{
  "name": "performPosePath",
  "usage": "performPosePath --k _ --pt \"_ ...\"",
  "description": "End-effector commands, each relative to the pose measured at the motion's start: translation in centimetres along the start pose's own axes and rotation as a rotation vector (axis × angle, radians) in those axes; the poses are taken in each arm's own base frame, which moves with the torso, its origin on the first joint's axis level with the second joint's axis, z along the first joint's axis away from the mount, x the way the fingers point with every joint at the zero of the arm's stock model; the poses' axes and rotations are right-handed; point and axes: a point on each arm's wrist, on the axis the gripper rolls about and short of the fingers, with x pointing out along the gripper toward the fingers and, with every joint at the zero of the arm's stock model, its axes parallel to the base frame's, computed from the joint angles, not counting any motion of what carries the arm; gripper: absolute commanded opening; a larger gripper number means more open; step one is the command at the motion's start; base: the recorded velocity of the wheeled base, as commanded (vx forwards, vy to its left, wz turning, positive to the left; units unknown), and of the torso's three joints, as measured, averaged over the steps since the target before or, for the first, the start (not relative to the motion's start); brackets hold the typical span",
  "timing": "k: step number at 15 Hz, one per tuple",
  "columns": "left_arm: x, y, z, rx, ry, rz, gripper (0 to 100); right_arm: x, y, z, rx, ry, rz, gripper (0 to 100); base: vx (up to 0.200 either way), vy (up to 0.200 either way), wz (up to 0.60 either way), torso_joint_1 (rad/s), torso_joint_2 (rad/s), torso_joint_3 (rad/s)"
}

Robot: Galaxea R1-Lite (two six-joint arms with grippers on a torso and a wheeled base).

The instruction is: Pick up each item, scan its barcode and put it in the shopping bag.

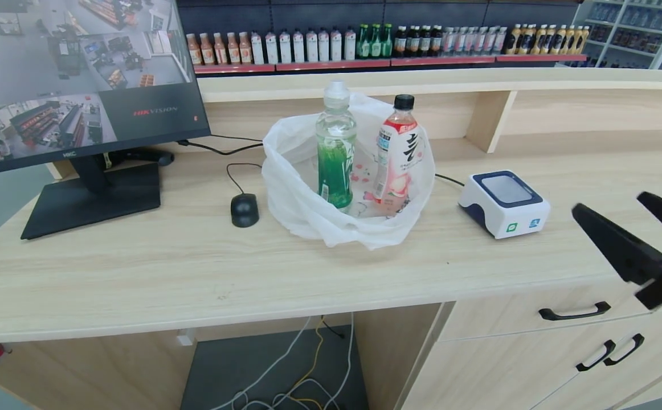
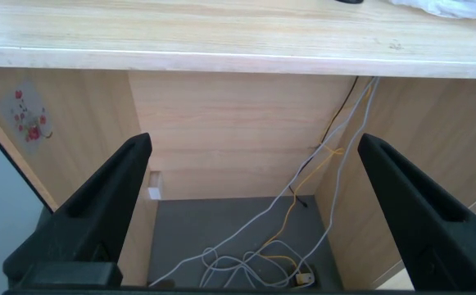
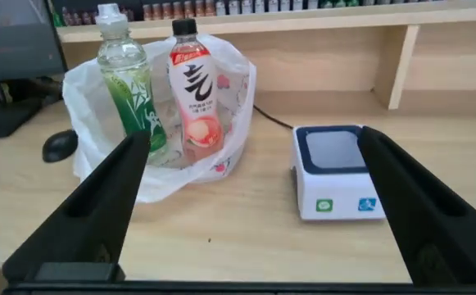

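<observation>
Ahead of the right gripper (image 1: 609,202), which hangs over the near right part of the wooden counter (image 1: 137,267) with its fingers spread wide and nothing between them, everything sits on that counter. Farthest from this gripper, well off to its left, stands the monitor (image 1: 52,74). Nearer, past the scanner, is the white shopping bag (image 1: 291,193), mouth open. Two bottles stand upright inside it: a green-labelled bottle (image 1: 336,154) on the side away from the gripper and a pink-labelled bottle (image 1: 396,154) on the side towards it. The white scanner (image 1: 505,204) is the closest thing to the gripper, between it and the bag. A black mouse (image 1: 244,209) lies just beyond the bag. The left gripper (image 2: 254,139) is low, before the counter's front edge, its fingers also spread and empty; loose cables (image 2: 262,246) hang in the bay ahead of it.
</observation>
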Motion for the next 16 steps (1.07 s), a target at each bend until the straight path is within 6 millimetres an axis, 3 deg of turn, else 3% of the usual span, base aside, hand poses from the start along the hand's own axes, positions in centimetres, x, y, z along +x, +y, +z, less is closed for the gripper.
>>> performPosePath --k 1,5,7,11,15,16 --pt "0.0 0.0 0.0 0.000 0.000 0.000 100 -9.5 -1.3 -1.4 0.026 0.039 -0.019 100 0.000 0.000 0.00 0.000 0.00 0.000" --pt "0.0 0.0 0.0 0.000 0.000 0.000 100 -16.6 -2.0 -3.5 0.017 0.172 0.011 100 0.000 0.000 0.00 0.000 0.00 0.000" --pt "0.0 0.0 0.0 0.000 0.000 0.000 100 -19.1 -2.2 -4.9 0.010 0.216 0.045 100 0.000 0.000 0.00 0.000 0.00 0.000" --pt "0.0 0.0 0.0 0.000 0.000 -0.001 100 -19.0 -2.2 -7.0 -0.007 0.300 0.047 100 0.000 0.000 0.00 0.000 0.00 0.000" --pt "0.0 0.0 0.0 -0.001 0.000 0.000 100 -19.0 -2.1 -7.0 -0.013 0.295 0.073 100 0.000 0.000 0.00 0.000 0.00 0.000" --pt "0.0 0.0 0.0 -0.001 0.000 0.000 100 -18.5 -1.9 -7.0 -0.077 0.347 -0.025 100 0.000 0.000 0.00 0.000 0.00 0.000"
